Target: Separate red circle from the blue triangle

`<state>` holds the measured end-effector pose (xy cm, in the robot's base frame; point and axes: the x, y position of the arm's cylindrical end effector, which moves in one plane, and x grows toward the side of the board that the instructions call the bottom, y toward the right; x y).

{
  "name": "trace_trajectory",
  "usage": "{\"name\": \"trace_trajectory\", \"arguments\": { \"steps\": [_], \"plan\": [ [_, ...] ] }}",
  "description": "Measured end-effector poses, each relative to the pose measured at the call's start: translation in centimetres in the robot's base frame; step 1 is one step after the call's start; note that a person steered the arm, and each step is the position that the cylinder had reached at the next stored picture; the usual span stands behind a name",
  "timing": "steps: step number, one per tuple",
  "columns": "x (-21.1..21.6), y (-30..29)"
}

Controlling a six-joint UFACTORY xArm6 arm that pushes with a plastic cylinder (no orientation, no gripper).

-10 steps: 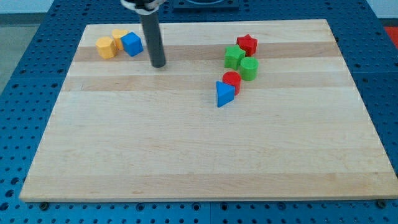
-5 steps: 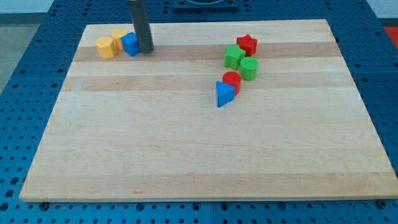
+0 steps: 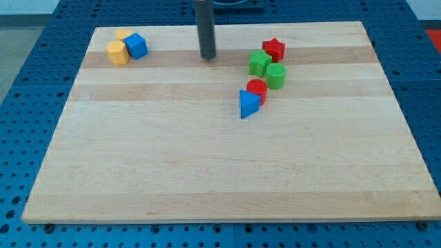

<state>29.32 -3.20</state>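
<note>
the red circle (image 3: 257,89) sits right of the board's centre, toward the view's top, and the blue triangle (image 3: 248,104) is pressed up against it on its lower-left side, the two touching. so that pair is not yet split.

just up and to the right of the red circle, a green cylinder-like block (image 3: 276,76) stands right beside it, looks to be touching or very nearly. above that, a green star-shaped block (image 3: 259,63) leans in close, and a red star (image 3: 273,49) tops the cluster, touching the green one at its upper right. five blocks in one tight run, slanting from lower left to upper right.

my tip (image 3: 208,56) is down on the board to the left of this cluster, roughly level with the green star-shaped block, apart from it with bare wood between. it touches no block. the rod is a plain dark shaft rising out of the top of the view; it has nothing to open or close and carries nothing.

well away at the view's top left, a blue cube (image 3: 136,46) sits touching an orange block (image 3: 117,52), with a second orange block (image 3: 124,34) peeking out behind them, its shape hard to make out.

all of it rests on the pale wooden board (image 3: 220,172), which lies on a blue perforated table (image 3: 21,103).
</note>
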Motion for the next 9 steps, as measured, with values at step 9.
{"name": "trace_trajectory", "arguments": {
  "steps": [9],
  "plan": [
    [14.1, 8.1]
  ]
}}
